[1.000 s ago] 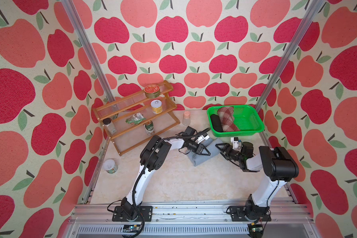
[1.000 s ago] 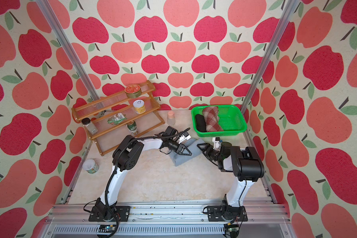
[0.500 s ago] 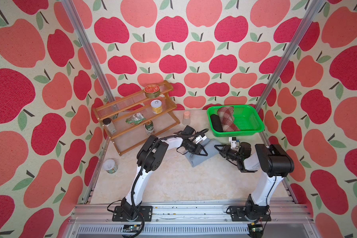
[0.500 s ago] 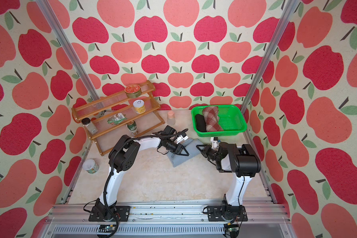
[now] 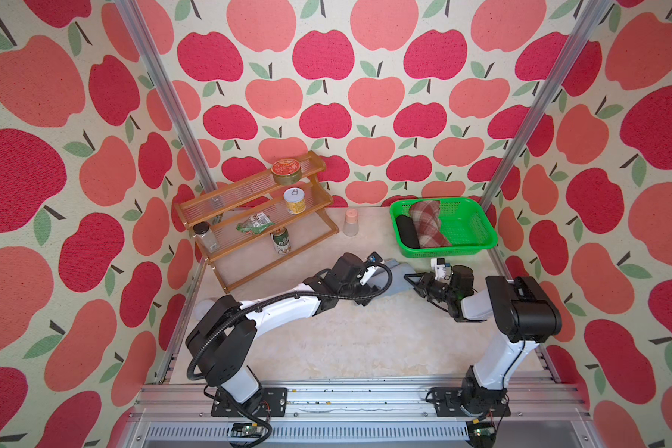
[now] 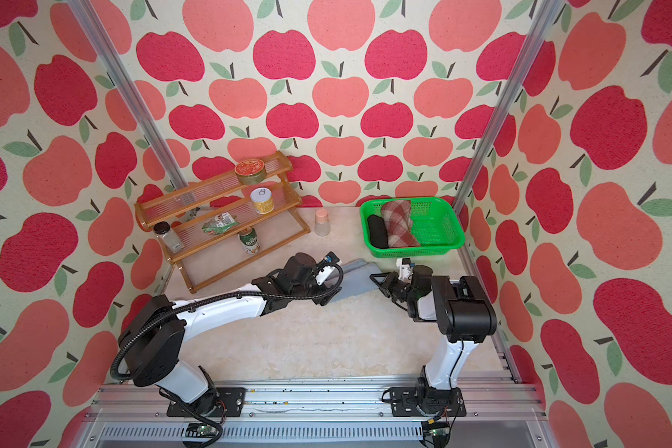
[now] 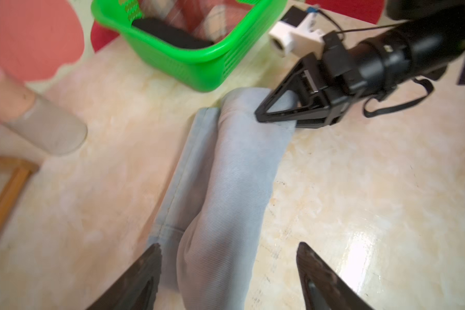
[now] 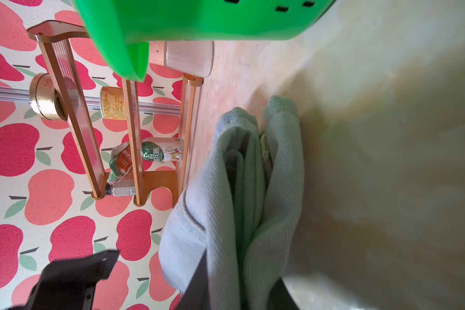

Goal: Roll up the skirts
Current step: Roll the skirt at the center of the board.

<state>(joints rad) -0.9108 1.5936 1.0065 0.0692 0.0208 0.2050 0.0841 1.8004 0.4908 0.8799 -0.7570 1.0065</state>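
A rolled light blue denim skirt (image 5: 398,277) (image 7: 234,174) lies on the table between both arms. My left gripper (image 7: 228,248) (image 5: 369,295) is open, its fingers standing either side of the roll's near end without pinching it. At the roll's other end, my right gripper (image 8: 242,271) (image 5: 410,279) is shut on the denim folds. A black skirt roll (image 5: 406,230) and a plaid skirt roll (image 5: 427,223) lie in the green basket (image 5: 478,246), seen in both top views.
A wooden stepped rack (image 5: 249,217) with cans and a packet stands at the back left. A small pink-capped bottle (image 5: 350,223) stands between rack and basket. The basket's corner (image 8: 129,61) is close to the right gripper.
My left gripper has opened and let go of the denim roll. The right gripper has shut on the roll's other end.
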